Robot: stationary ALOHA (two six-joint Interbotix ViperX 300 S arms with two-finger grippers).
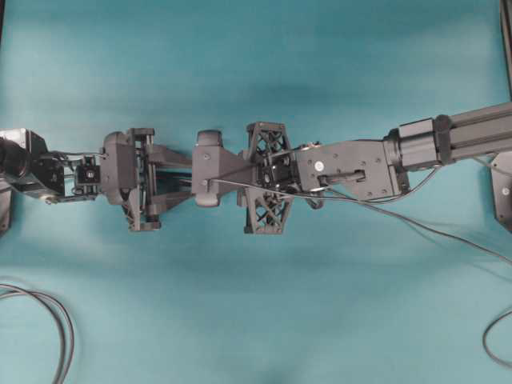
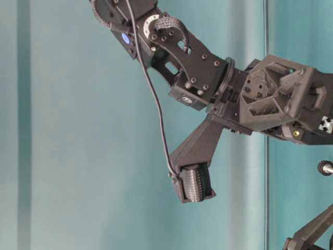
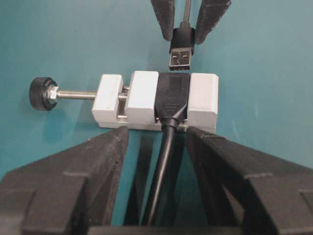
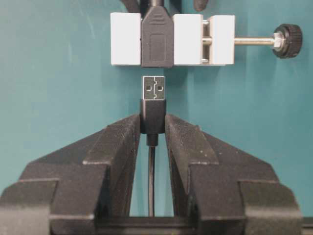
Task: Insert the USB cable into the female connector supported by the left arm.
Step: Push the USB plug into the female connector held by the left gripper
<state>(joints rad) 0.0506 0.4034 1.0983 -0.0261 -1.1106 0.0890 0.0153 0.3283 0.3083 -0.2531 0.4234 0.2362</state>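
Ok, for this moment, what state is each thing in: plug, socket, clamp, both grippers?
Dark USB plug with metal tip: gripped, not yet inserted, aligned just short of the socket.
Black female connector: clamped in the block, mouth unoccupied.
White vise block with knobbed screw: closed on the connector.
Right gripper: shut on the plug.
Left gripper: jaws at the block's near side.

hidden: overhead, small white vise block and dark plug under the arms | cut off: thin black connector cable (image 3: 159, 191) behind left pincer body | cut off: grey plug cable (image 4: 151, 181) at frame bottom

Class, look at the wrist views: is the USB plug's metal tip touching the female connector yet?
Apart. The right wrist view shows teal table between the USB plug's metal tip and the female connector.
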